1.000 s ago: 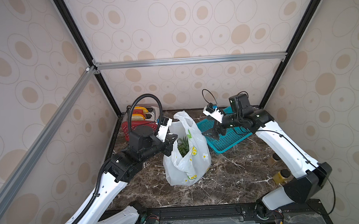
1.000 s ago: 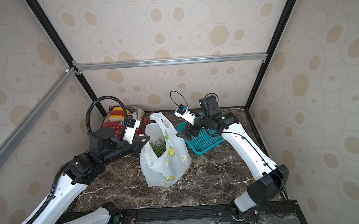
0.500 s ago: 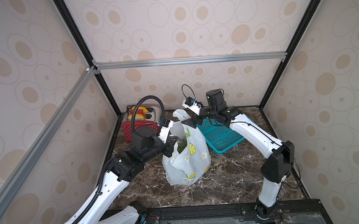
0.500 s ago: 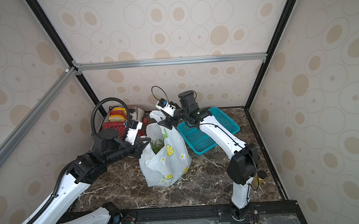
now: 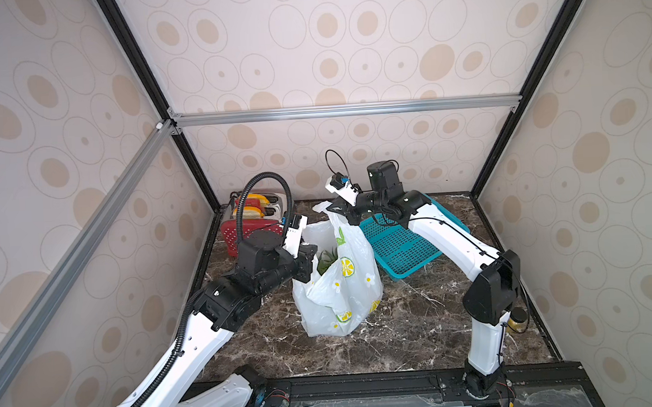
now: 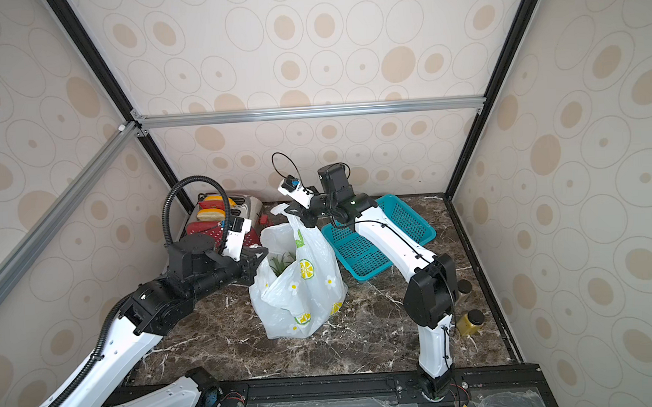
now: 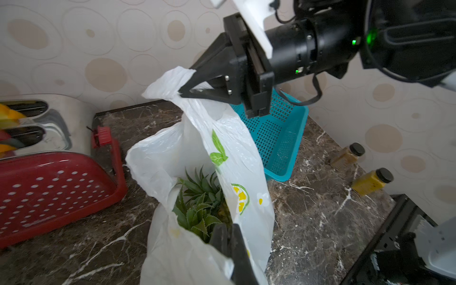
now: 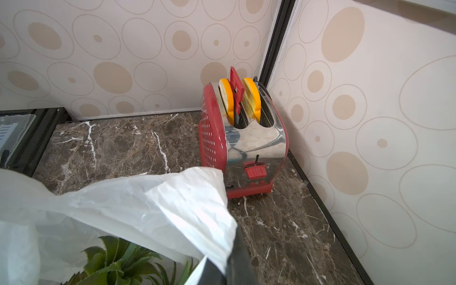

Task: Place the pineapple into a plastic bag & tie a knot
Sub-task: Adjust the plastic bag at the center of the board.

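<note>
- Right end effector (image 5: 335,208) off the teal mesh basket (image 5: 399,246) where it hung a second ago, now over at the plastic bag (image 5: 340,291); jaws, wide then, now pinched tight on the rear handle loop (image 7: 167,84), white film bunched and creased at the black tips.
- Left end effector (image 5: 309,264) in the same place as before, clamped on the bag's near rim; dark fingers (image 7: 230,243) pressed together over thin film in the left wrist view.
- Bag upright at mid-tabletop (image 5: 400,334): thin, whitish, translucent, crinkled, printed with lemon slices, green leaves and small daisies; mouth stretched open between the two grips, not yet tied.
- Pineapple (image 7: 199,204) inside the bag, only the spiky green crown showing through the mouth.
- Glossy dark-brown marble surface with white veins.
- Basket rectangular, perforated plastic, just beside the bag on the robot's right, partly under the right arm.
- Toaster (image 8: 246,138) in the far left corner: red perforated sides, mirror-bright steel top, two orange-edged slices in the slots; near the bag, apart from it.
- Two black-capped bottles (image 7: 370,181) of yellowish stuff by the right edge.
- Bare marble in front of the bag; walls close on three sides.
</note>
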